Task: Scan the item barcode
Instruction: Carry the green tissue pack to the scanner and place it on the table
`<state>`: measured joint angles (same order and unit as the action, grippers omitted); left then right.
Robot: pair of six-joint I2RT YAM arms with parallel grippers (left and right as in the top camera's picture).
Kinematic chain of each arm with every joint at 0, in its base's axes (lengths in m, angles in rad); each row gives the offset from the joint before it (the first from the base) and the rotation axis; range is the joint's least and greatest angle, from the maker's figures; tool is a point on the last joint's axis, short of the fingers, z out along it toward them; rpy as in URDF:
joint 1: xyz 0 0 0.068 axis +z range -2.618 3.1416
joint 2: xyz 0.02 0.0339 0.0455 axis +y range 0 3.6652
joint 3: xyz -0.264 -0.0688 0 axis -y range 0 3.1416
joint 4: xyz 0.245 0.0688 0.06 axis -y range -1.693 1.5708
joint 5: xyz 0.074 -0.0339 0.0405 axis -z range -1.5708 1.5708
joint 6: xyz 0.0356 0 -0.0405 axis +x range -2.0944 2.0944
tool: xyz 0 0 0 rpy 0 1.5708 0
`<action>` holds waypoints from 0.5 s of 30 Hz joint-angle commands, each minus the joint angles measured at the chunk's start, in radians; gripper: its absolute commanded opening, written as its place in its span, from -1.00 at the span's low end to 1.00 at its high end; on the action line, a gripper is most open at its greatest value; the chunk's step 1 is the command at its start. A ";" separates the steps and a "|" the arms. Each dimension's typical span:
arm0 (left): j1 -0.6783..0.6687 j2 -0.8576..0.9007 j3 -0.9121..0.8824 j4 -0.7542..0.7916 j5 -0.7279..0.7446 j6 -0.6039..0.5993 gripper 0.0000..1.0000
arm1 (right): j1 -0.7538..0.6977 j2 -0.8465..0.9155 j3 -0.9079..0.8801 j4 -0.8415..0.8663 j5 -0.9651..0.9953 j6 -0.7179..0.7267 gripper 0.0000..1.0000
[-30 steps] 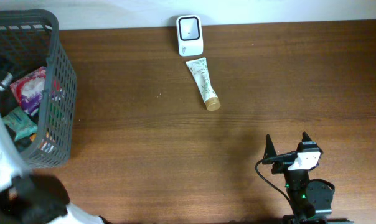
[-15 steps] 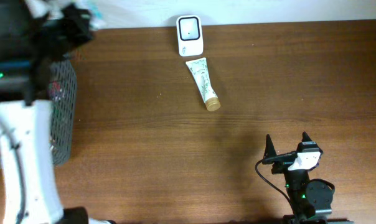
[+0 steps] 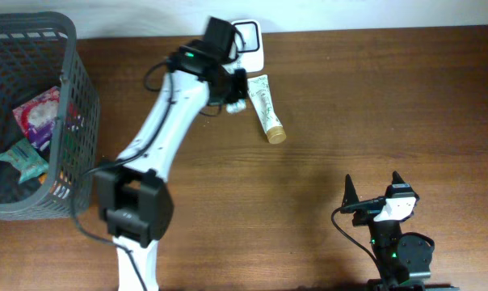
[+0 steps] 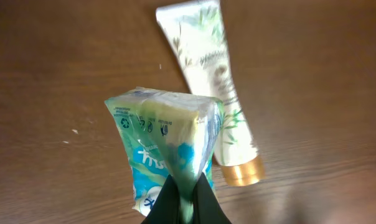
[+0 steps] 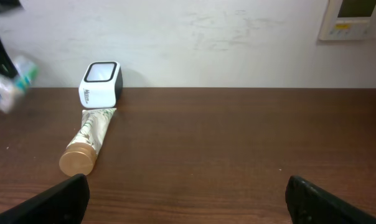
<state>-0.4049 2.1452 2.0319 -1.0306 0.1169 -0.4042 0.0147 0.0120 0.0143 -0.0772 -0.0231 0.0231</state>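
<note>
The left tool [image 4: 187, 200] is pinching a teal packet [image 4: 166, 140] tightly by its edge, holding it above the table [image 3: 373, 97], near the white scanner [image 3: 246, 46] and beside a lying tube [image 4: 213, 81]. The right tool [image 3: 372, 183] is sitting wide open, gripping nothing

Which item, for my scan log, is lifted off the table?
The teal packet in the left gripper; the tube lies on the table, other packets sit in the basket.
</note>
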 commanded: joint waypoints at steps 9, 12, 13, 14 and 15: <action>-0.064 0.136 -0.001 -0.039 -0.185 0.016 -0.46 | 0.005 -0.006 -0.009 -0.001 0.006 0.004 0.97; -0.063 0.136 0.002 -0.040 -0.187 0.017 -0.15 | 0.005 -0.006 -0.009 -0.001 0.006 0.004 0.97; -0.061 0.135 0.012 -0.042 -0.190 0.018 -0.14 | 0.005 -0.006 -0.009 -0.001 0.006 0.004 0.97; -0.056 0.133 0.036 -0.049 -0.193 0.018 -0.13 | 0.005 -0.006 -0.009 -0.001 0.006 0.004 0.97; -0.051 0.131 0.064 -0.061 -0.193 0.018 -0.13 | 0.005 -0.006 -0.009 -0.001 0.006 0.004 0.97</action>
<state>-0.4706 2.2723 2.0335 -1.0725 -0.0574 -0.3927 0.0147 0.0120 0.0143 -0.0769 -0.0227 0.0227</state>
